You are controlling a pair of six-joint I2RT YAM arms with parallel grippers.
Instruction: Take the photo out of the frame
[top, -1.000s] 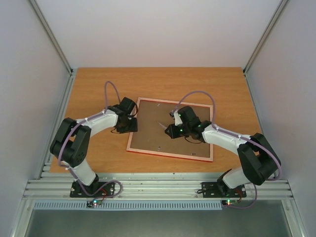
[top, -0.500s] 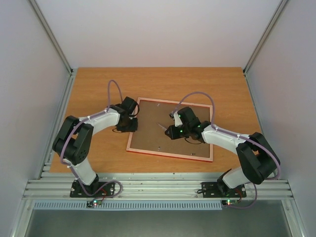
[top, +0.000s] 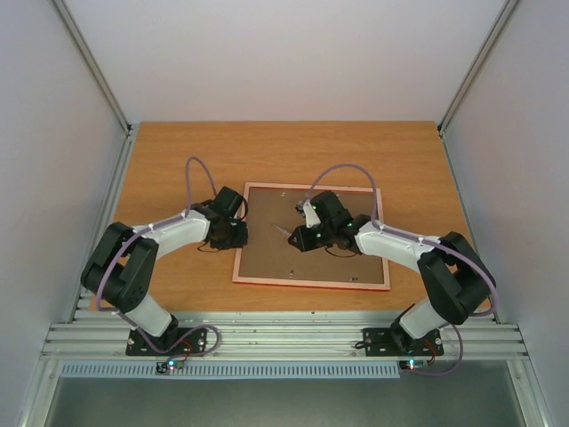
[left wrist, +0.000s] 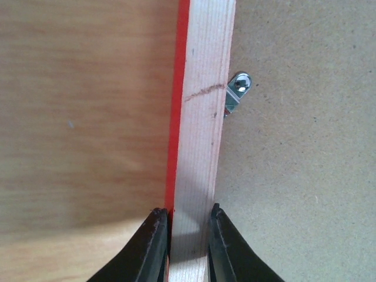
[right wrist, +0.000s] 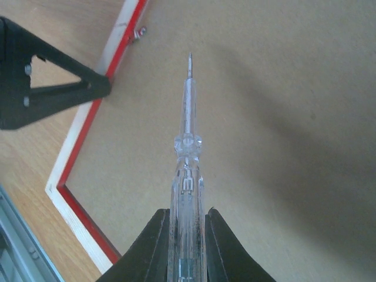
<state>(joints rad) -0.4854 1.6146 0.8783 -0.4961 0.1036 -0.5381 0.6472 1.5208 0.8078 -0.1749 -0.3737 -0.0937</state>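
Note:
The frame (top: 311,284) lies face down on the table, its brown backing board (top: 324,253) upward. The photo is hidden under the board. My left gripper (top: 242,233) is shut on the frame's left rail (left wrist: 202,117), one finger on the red outer edge and one on the inner side (left wrist: 189,226). A small metal clip (left wrist: 237,94) sits on the board just beside the rail. Over the board, my right gripper (right wrist: 187,226) is shut on a clear-handled screwdriver (right wrist: 187,170), whose tip (top: 283,230) points toward the left rail.
Bare wooden table (top: 178,160) surrounds the frame. White walls with metal posts close in the left, right and back. An aluminium rail (top: 284,338) with both arm bases runs along the near edge. Other clips show near the front and back rails.
My left gripper closed onto the frame's left rail. The frame turned slightly, now squarer to the table edge. The right gripper with the screwdriver shifted a little left.

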